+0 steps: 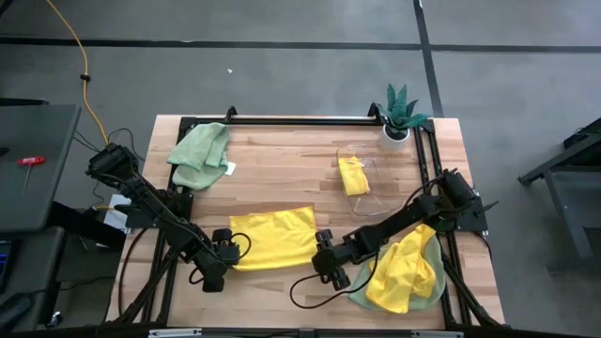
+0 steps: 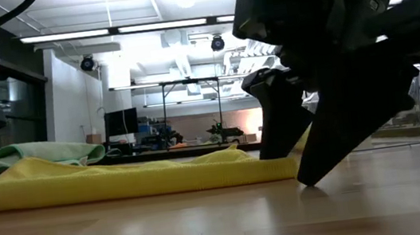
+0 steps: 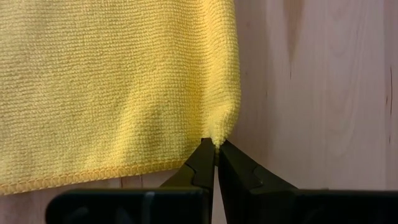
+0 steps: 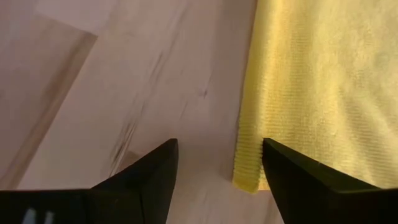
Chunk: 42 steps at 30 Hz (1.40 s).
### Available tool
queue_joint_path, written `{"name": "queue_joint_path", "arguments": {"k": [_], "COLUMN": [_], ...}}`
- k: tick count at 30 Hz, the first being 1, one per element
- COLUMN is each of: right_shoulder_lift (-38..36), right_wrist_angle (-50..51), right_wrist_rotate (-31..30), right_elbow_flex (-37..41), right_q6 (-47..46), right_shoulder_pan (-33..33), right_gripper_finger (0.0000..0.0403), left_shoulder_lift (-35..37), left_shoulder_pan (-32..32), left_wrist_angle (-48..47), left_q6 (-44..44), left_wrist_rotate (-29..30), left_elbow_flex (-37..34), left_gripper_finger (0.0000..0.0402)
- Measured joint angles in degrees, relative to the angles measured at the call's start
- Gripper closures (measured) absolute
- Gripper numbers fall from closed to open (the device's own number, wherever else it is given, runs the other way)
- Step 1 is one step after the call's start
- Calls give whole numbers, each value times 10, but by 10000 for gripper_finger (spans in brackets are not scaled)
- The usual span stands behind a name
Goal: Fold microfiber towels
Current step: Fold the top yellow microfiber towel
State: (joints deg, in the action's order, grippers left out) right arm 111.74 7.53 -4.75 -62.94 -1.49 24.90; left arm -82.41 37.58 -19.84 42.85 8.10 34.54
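yellow towel (image 3: 112, 87): cut off at 9 and 12 o'clock in the left wrist view; in the right wrist view it runs past 12 and 3.
right gripper (image 2: 304, 166): fills the low view's 2 o'clock corner, its upper body cut off, blocking the table behind.
green cloth (image 1: 427, 293): mostly buried under a crumpled yellow cloth (image 1: 406, 270).
clear container (image 1: 362, 164): visible in the high view, a small yellow cloth inside.

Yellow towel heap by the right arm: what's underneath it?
A pale green towel shows as a rim under the crumpled yellow towel, along its near and right edges. How far it reaches beneath, or whether more lies there, is covered.
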Motion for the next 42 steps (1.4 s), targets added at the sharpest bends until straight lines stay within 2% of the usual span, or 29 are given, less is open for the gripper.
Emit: {"name": "queue_joint_path", "arguments": {"k": [3, 6, 14, 19, 23, 42], "right_shoulder_lift": [0, 0, 0, 0, 0, 0], "right_wrist_angle": [0, 2, 15, 25, 36, 56], "right_wrist_rotate": [-6, -6, -12, -11, -10, 0], "right_elbow_flex": [0, 0, 0, -1, -7, -19], "right_q6": [0, 0, -31, -61, -62, -75], "right_shoulder_pan": [1, 1, 0, 0, 0, -3], "right_gripper_finger": [204, 242, 391, 384, 399, 402], "left_shoulder_lift": [0, 0, 0, 0, 0, 0], "left_shoulder_pan": [0, 0, 0, 0, 0, 0], "left_wrist_angle": [0, 0, 1, 1, 1, 3], "left_q6": [0, 1, 5, 5, 5, 5], "left_wrist_rotate": [0, 0, 1, 2, 3, 3], "left_elbow_flex": [0, 0, 0, 0, 0, 0], "left_gripper_finger": [398, 398, 398, 398, 398, 398]}}
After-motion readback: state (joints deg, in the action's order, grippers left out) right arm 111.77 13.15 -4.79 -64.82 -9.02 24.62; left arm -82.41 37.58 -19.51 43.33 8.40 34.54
